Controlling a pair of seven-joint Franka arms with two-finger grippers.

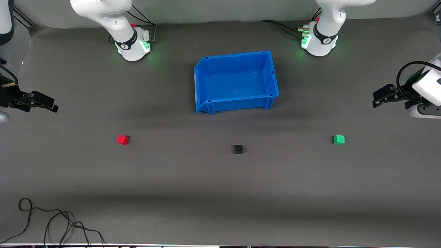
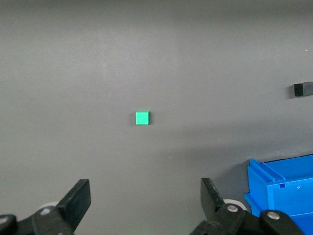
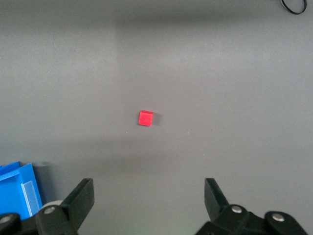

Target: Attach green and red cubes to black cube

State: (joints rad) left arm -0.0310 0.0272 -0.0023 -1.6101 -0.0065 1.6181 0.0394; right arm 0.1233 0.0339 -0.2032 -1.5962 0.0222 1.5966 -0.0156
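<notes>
The red cube (image 1: 122,139) lies on the grey table toward the right arm's end. The green cube (image 1: 339,139) lies toward the left arm's end. The black cube (image 1: 238,148) lies between them, a little nearer the camera. My left gripper (image 1: 378,99) hangs open and empty over the table's edge at its own end. In the left wrist view the gripper (image 2: 145,191) is apart from the green cube (image 2: 142,118), and the black cube (image 2: 303,89) shows at the edge. My right gripper (image 1: 51,105) hangs open and empty at its end. In the right wrist view it (image 3: 148,188) is apart from the red cube (image 3: 145,118).
A blue bin (image 1: 206,103) stands mid-table, farther from the camera than the black cube, with nothing in it. Its corners show in the left wrist view (image 2: 283,191) and the right wrist view (image 3: 17,193). A black cable (image 1: 51,220) lies near the front edge at the right arm's end.
</notes>
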